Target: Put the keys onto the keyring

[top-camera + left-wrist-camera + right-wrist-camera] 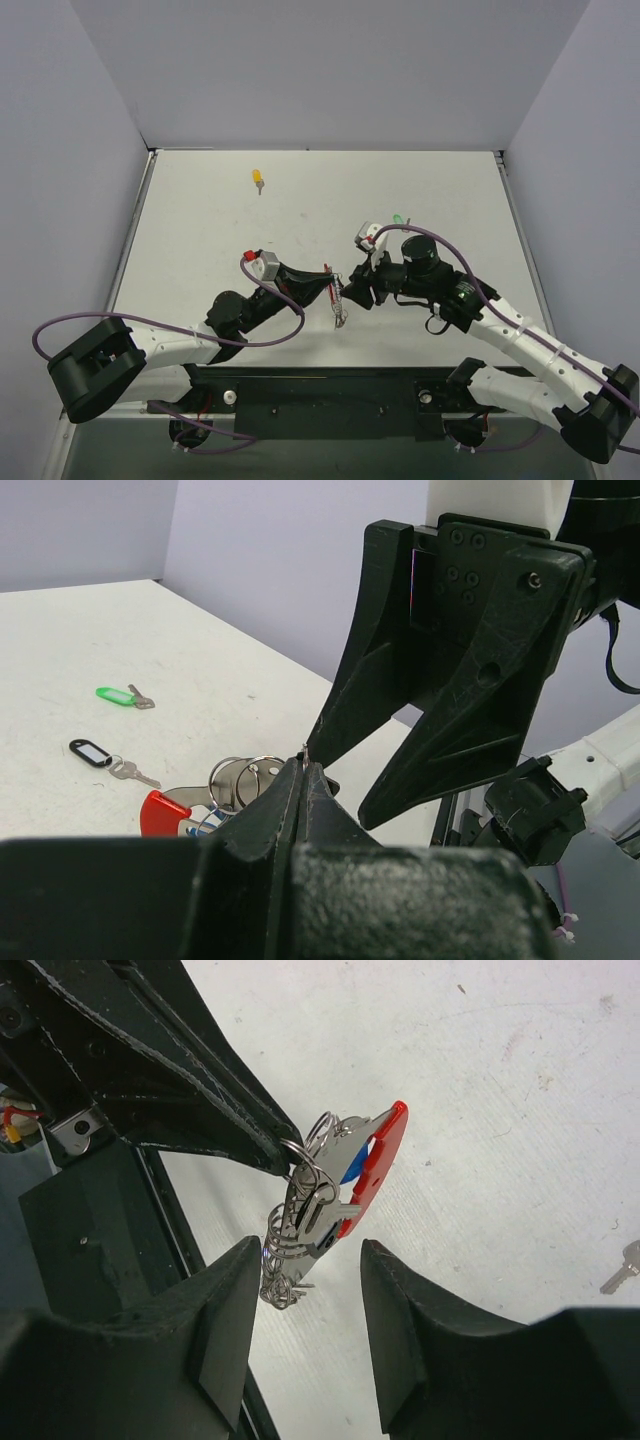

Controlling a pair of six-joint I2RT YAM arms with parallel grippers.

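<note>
The keyring (340, 303) sits near the table's (300, 200) middle in the top view. The left gripper (331, 287) pinches it, and the right gripper (352, 288) is just beside. We see a yellow key (258, 179) far back and a green key (398, 219) behind the right arm.

From the left wrist, we see that gripper's fingers (290, 800) pressed together on a silver ring of the keyring (240, 777). A black-outlined tag (90, 750) lies beyond.

From the right wrist, we see the right gripper (300, 1295) partly open, and the keyring (345, 1185) hangs in line with the gap.
</note>
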